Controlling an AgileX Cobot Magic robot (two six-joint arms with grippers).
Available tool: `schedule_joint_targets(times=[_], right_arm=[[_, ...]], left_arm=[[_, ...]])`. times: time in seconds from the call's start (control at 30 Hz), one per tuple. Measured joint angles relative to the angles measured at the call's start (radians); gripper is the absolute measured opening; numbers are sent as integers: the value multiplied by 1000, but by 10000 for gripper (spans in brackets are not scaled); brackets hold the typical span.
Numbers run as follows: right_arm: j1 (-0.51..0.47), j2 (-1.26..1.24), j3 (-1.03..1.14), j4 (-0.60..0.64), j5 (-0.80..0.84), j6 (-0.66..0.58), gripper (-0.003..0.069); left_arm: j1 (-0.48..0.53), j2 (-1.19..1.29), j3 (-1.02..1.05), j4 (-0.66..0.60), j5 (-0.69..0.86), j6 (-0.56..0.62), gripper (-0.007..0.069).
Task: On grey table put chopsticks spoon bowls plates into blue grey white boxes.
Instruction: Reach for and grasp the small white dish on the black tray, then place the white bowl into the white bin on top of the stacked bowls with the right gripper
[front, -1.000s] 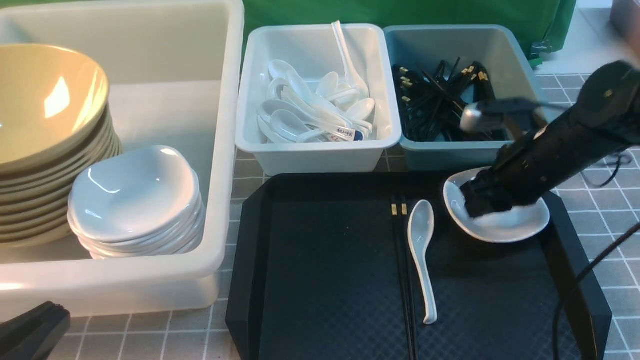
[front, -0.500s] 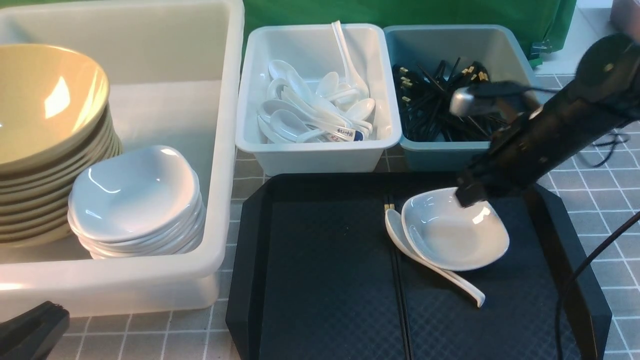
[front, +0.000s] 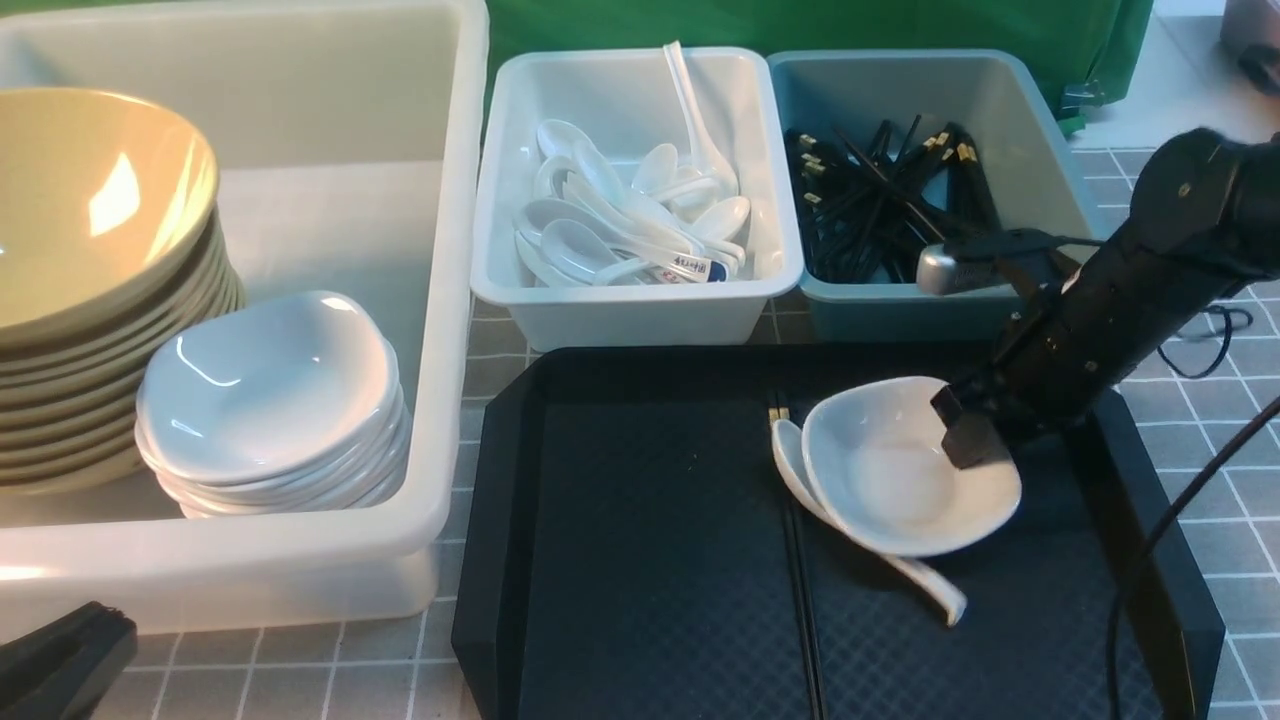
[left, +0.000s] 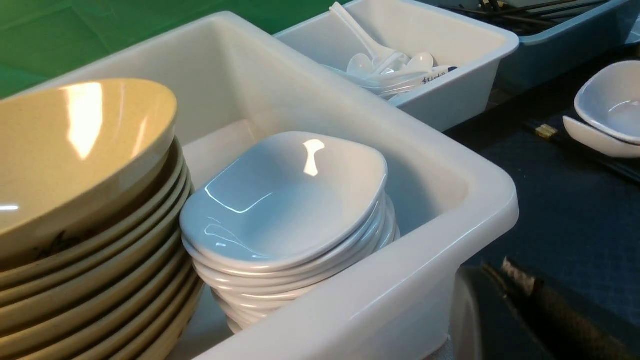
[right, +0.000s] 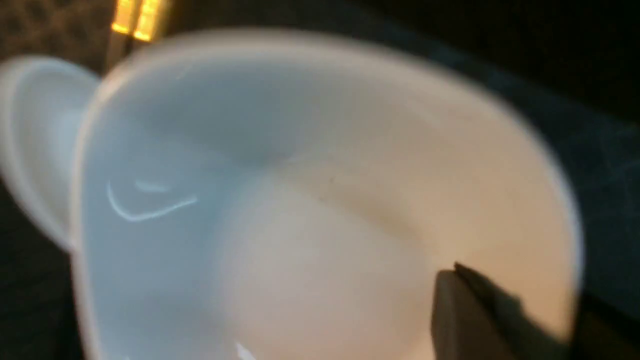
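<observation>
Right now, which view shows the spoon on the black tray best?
The front view: the spoon shows its bowl and handle tip, with its middle hidden under the plate. The left wrist view catches only its bowl end at the frame edge. The right wrist view shows a blurred bowl rim.

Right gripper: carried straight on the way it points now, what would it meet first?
The white plate on the black tray: the right gripper points down into it at its right rim and may already touch it; depth is unclear.

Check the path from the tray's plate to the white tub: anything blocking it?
Nothing tall. Left of the plate only the chopsticks and the spoon's bowl lie flat on the tray; the tub's right wall must be cleared.
</observation>
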Motion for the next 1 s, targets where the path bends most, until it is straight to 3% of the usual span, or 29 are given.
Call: schedule_joint_targets(times=[0.1, 0.27, 0.3, 0.37, 0.5, 0.57, 0.6, 0.63, 0.7, 0.83, 1.0], right_arm=[[1, -90, -30, -19, 32, -5, 65], [47, -197, -116, 67, 15, -16, 61], [100, -214, -153, 173, -14, -51, 61], [144, -218, -175, 235, -42, -79, 61], [364, -179, -251, 440, -183, -206, 61], [493, -110, -308, 500, -277, -277, 61], [493, -110, -313, 502, -277, -282, 61], [563, -52, -349, 517, -339, -300, 62], [614, 10, -389, 522, -403, -304, 67], [658, 136, -472, 509, -467, -310, 131], [629, 154, -491, 496, -423, -289, 321]], left_arm=[[0, 0, 0, 1, 0, 0, -8], [0, 0, 0, 2, 0, 0, -8], [0, 0, 0, 2, 0, 0, -8], [0, 0, 0, 2, 0, 0, -8], [0, 0, 0, 2, 0, 0, -8], [0, 0, 0, 2, 0, 0, -8], [0, 0, 0, 2, 0, 0, -8], [0, 0, 0, 2, 0, 0, -8], [0, 0, 0, 2, 0, 0, -8], [0, 0, 0, 2, 0, 0, -8], [0, 0, 0, 2, 0, 0, -8]])
